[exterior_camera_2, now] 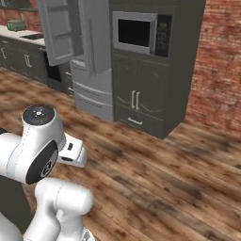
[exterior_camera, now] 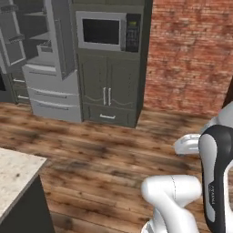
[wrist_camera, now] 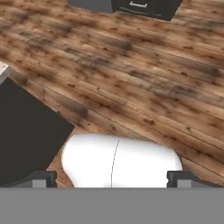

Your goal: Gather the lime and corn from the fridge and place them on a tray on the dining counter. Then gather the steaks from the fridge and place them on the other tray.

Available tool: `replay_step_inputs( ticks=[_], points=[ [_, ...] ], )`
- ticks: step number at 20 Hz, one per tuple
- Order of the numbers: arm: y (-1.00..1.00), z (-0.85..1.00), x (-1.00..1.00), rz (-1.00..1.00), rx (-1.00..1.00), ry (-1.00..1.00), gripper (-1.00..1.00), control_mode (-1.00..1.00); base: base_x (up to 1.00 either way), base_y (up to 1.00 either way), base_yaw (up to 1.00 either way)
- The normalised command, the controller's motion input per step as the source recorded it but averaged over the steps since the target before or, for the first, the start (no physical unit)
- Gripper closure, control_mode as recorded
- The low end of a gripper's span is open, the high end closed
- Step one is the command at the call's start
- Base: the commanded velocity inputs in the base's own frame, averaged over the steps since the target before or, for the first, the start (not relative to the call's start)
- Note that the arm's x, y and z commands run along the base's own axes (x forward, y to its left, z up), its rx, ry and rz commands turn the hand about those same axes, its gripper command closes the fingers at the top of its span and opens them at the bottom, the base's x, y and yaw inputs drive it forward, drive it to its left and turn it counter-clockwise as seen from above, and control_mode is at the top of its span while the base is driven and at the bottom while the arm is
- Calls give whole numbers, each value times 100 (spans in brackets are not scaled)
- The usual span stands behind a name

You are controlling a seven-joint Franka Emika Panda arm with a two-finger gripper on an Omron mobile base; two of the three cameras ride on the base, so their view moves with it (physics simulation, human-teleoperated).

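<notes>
Standing well apart from the fridge (exterior_camera: 50, 86), with a wide stretch of plank floor (exterior_camera: 113, 145) between. Seeing both upper doors swung open, the near door (exterior_camera: 61, 36) jutting out toward the tall cabinet (exterior_camera: 109, 95) with the microwave (exterior_camera: 102, 31). Cannot tell what sits on the shelves: too dim and too oblique from here, so lime, corn and steaks presumably inside, unconfirmed. Carrying nothing; gripper (wrist_camera: 113, 183) spread fully wide, fingertips (wrist_camera: 43, 179) far apart, looking down at bare planks. Noting the corner of the dining counter (exterior_camera: 13, 177) just beside the base on the left, dark side panel close under the hand. Main risks, as judged: clipping that counter corner if turning or driving off tight; striking the edge of the jutting door if rolling in at an angle, knocking it shut or jamming the arm between door and shelf; stopping too far out and overreaching into the shelves with the arm nearly straight; nudging the lime off a shelf with wide fingers, since likely to roll. Advisable: squaring up to the opening before reaching in.
</notes>
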Motion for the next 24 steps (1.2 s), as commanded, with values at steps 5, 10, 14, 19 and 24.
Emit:
replay_step_inputs(
  ticks=[5,10,14,19,24],
  points=[
    [0,0,0,0,0,0,-100,100,100,-27,38],
    [0,0,0,0,0,0,-100,100,100,-23,35],
    [0,0,0,0,0,0,-100,100,100,-6,29],
    [0,0,0,0,0,0,-100,100,100,1,23],
    [0,0,0,0,0,0,-100,100,98,34,19]
  ],
)
